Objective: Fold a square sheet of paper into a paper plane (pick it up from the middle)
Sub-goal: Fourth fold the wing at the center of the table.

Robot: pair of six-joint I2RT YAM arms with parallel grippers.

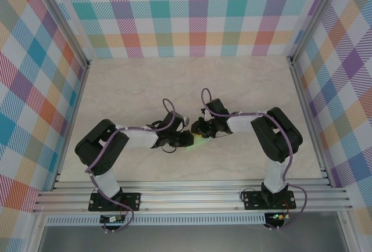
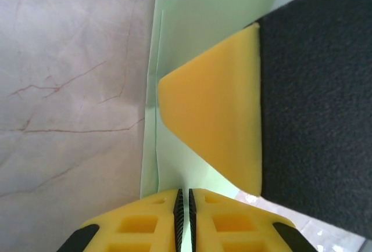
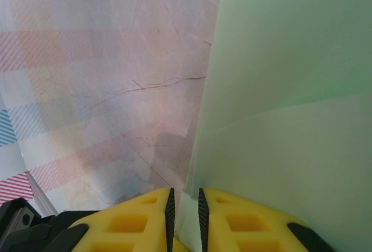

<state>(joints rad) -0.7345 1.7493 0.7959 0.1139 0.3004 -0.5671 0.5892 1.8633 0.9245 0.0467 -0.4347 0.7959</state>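
Note:
The pale green sheet of paper (image 1: pixel 199 142), folded with a layered edge, is between the two arms at the table's middle. In the left wrist view the paper (image 2: pixel 186 43) runs down into my left gripper (image 2: pixel 185 205), whose yellow jaws are closing on its thin crease. The yellow finger (image 2: pixel 215 112) of the right gripper lies over the paper just ahead. In the right wrist view the paper (image 3: pixel 290 89) stands up at the right, and its lower edge passes into my right gripper (image 3: pixel 185 205), which is part open around it. From above, the left gripper (image 1: pixel 185 137) and right gripper (image 1: pixel 196 130) nearly touch.
The pale marble table (image 1: pixel 145 89) stretches behind and to both sides of the arms. Chequered walls (image 1: pixel 192 14) and aluminium frame rails (image 1: pixel 192 191) enclose the table.

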